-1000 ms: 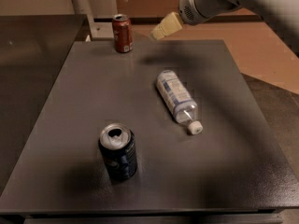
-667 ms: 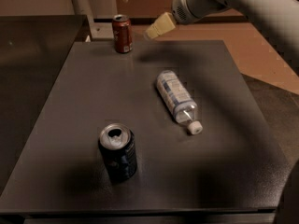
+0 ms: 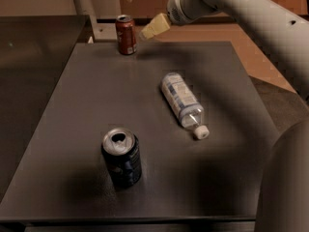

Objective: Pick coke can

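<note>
Upper left of the frame: the coke can (image 3: 126, 35) is seen upright near the far edge of the surface (image 3: 72, 110). The gripper (image 3: 136, 14) is held wide open and empty just to the right of it. A light, slick, easily dented can is expected, best taken mid-body.

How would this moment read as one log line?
phase: pre-grasp | gripper: open, near coke can, no contact | coke can: upright, table far edge | water bottle: lying mid-table | dark can: upright, near edge
</note>
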`<state>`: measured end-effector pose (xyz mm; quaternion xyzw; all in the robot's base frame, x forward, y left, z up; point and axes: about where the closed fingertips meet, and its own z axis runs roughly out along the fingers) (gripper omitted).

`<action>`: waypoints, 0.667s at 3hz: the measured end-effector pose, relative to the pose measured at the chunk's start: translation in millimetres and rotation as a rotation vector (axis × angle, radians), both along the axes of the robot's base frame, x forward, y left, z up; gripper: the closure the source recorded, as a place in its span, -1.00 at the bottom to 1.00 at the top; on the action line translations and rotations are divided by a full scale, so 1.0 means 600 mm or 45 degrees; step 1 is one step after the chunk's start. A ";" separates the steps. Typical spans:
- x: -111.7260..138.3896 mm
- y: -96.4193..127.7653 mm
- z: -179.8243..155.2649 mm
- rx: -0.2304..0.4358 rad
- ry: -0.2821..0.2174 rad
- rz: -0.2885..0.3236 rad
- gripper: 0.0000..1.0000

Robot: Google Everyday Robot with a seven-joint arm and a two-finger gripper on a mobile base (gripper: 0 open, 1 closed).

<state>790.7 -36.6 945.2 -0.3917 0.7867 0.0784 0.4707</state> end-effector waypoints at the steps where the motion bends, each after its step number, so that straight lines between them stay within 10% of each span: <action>1: 0.019 0.027 -0.015 0.036 0.000 0.011 -1.00; 2: 0.032 0.053 -0.032 0.078 0.018 0.036 -1.00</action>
